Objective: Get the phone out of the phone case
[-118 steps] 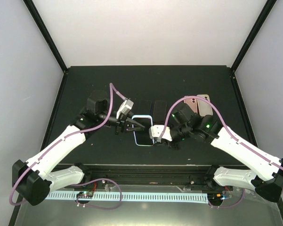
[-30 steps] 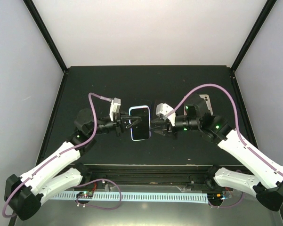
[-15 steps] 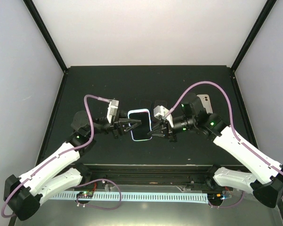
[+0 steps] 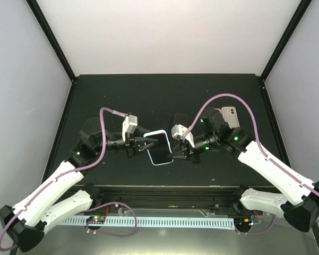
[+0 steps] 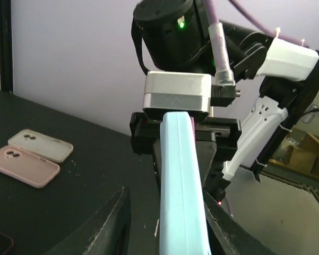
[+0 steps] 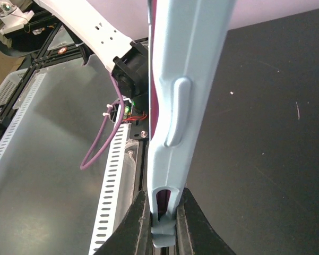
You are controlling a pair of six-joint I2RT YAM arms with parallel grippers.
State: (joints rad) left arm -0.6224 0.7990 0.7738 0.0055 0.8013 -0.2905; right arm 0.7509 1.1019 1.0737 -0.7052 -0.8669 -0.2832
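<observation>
One phone sits in one pale blue phone case, held up between two grippers. The right gripper pinches one end tight, and the left gripper has its fingers spread either side of the other end. Two more, a pink case and a pale case, lie side by side, well away from both pairs of fingers.

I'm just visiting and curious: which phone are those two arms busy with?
On the black table, look where the two white arms meet. There the right tool pinches a phone in a pale blue soft case, the left tool at its other end. Unlike the pink case and beige case lying flat, it is tilted up.
</observation>
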